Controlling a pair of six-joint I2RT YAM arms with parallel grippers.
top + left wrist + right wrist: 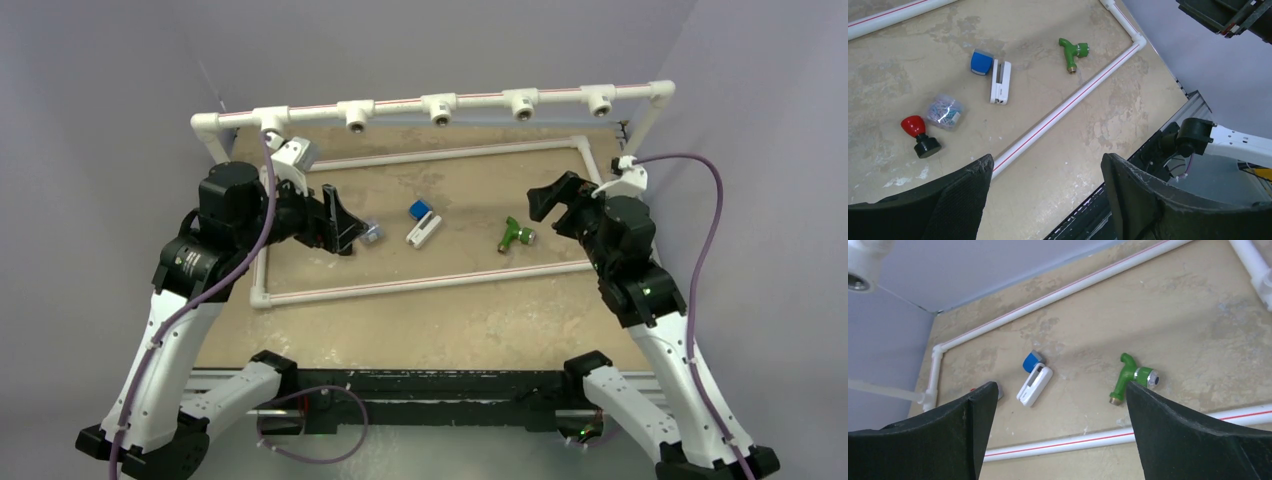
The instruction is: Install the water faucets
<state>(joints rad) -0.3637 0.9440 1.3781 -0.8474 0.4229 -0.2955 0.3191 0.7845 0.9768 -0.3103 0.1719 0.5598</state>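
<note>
Red-handled black stamp sits just beside a clear packet (946, 111), near the white stapler (999, 82).

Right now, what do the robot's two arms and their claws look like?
The left arm and right arm share one look: white shells between bulky black joints, with a purple cable looping along each. The left claw and right claw each have two broad, black, curved fingers with textured inner faces.
</note>
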